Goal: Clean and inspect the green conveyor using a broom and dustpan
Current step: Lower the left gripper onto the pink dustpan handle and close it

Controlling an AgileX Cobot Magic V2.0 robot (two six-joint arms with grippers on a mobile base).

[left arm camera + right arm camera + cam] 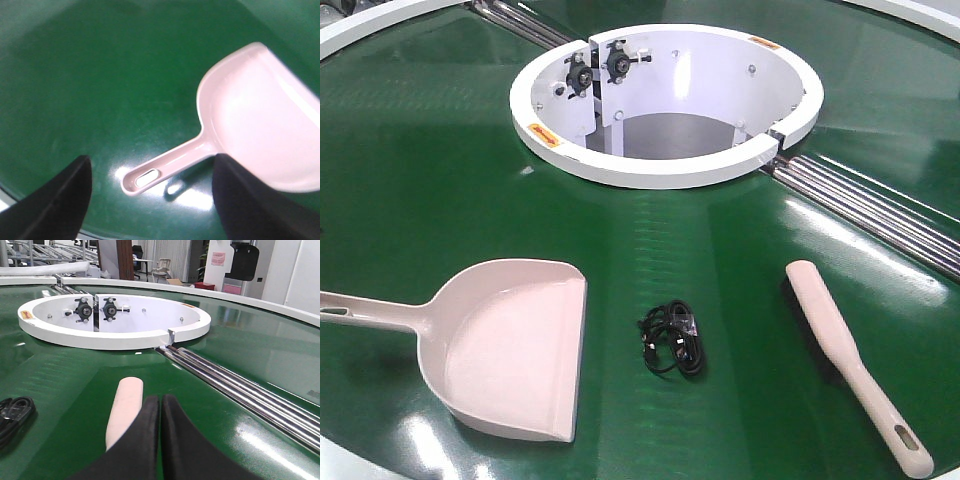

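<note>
Diagonally, broom (pixel 840 340) lies, handle pointing toward near-right.

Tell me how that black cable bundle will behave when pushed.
Probably floppy: the black cable bundle lies in loose loops, so it may deform or snag rather than move as one. Likely slides easily, since the green conveyor looks glossy. Unlikely to roll; it lies flat.

Bright room — white walls (pixel 282 270), beige chair (pixel 161 267), pink notice (pixel 218 258) on pillar.
</note>
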